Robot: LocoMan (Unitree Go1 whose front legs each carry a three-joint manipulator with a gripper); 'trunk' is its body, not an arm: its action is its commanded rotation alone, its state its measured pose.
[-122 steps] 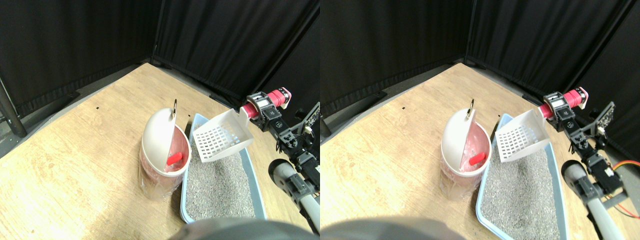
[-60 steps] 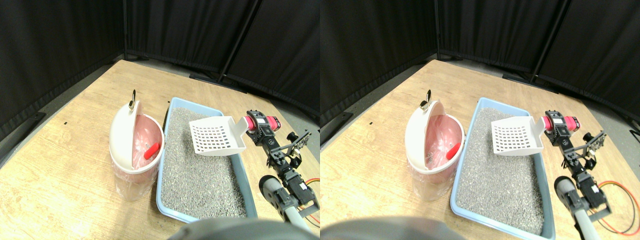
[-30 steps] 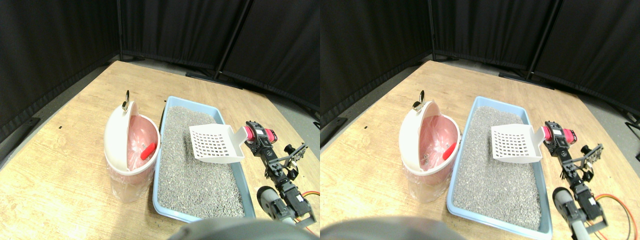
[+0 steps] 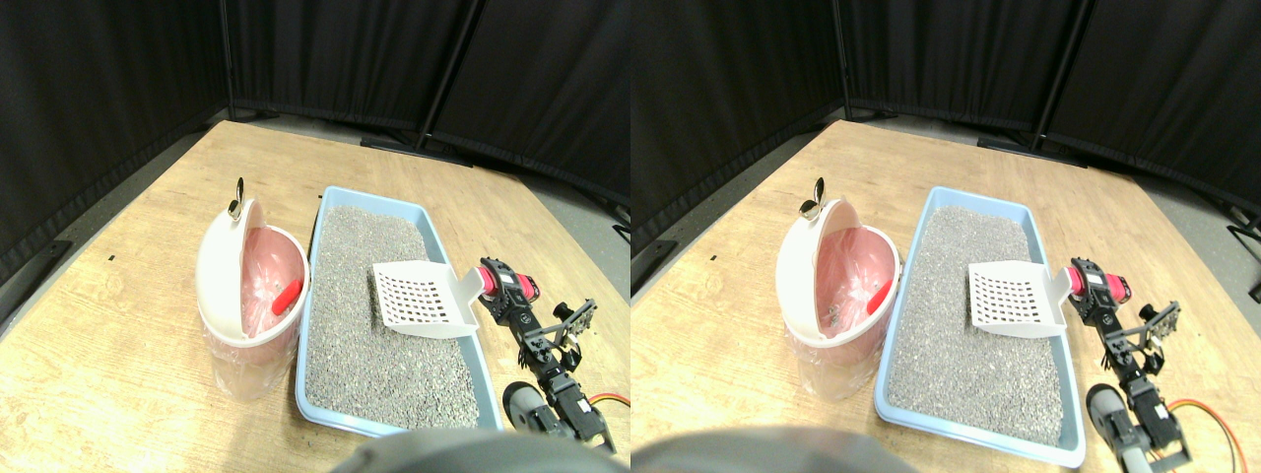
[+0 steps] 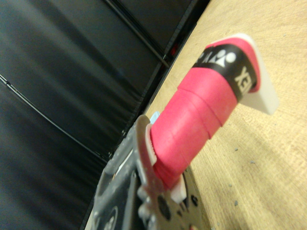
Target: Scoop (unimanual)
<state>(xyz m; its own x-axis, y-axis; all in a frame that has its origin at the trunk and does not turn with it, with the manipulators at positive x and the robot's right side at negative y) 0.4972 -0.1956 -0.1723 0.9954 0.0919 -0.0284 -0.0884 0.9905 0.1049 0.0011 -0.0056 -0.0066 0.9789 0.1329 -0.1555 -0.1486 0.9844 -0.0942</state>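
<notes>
Over the right side of the blue tray [image 4: 317, 258], the white scoop [image 4: 422, 300] is held low above the grey litter [image 4: 369, 325], its pink handle [image 4: 520, 288] clamped in the right gripper [image 4: 499, 289]. For a clean scoop, the front edge should be tipped down and driven shallowly through the grains, kept off the tray wall and clear of the bin [image 4: 251, 296] beside it.

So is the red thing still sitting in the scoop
No, the white scoop is empty; the red piece lies inside the pink-lined bin.

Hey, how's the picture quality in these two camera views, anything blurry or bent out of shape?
Stereo pair view: sharp and evenly lit, with wide-angle bending; white slotted plastic scoop and light blue litter tray are crisp. Wrist view: the pink wrapped handle is soft, and the dark jaw frame is blurred.
</notes>
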